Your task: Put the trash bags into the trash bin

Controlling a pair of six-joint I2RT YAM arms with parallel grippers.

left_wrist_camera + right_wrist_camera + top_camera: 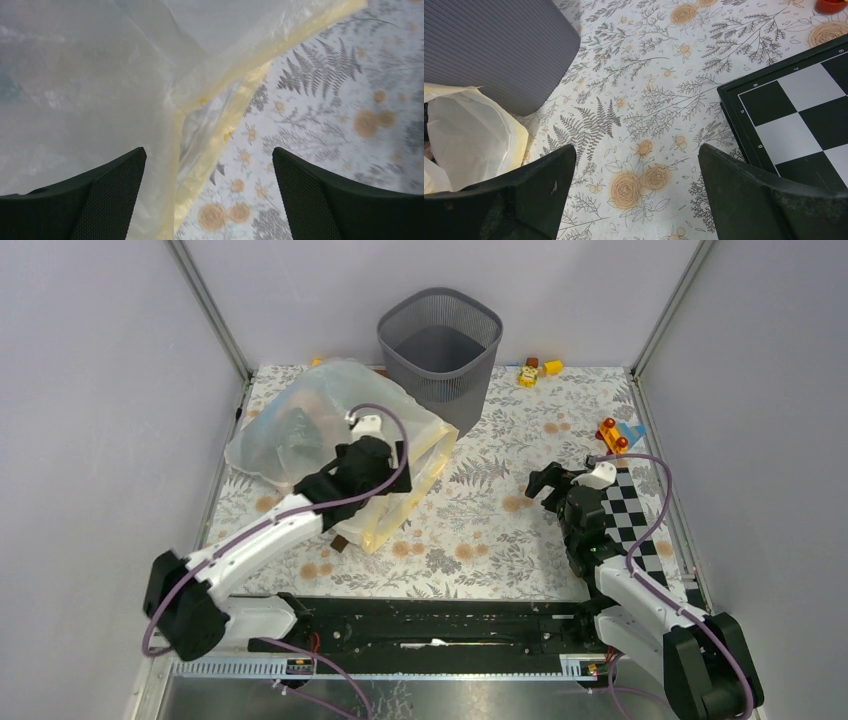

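Hovering left of centre in the overhead frame, the left tool [209, 155] hangs over the large cloudy bag [285, 435]. Its fingers are spread wide with the cream-yellow rim [222, 135] between them, gripping nothing. A pink tint [318, 392] shows through that bag's upper part; whether it is the pale-pink trash bag I cannot tell. The trash bin [445, 390] stands upright at top centre. Right of centre, the right tool [636, 152] gapes empty above the floral surface [480, 530], beside the chessboard [640, 525].
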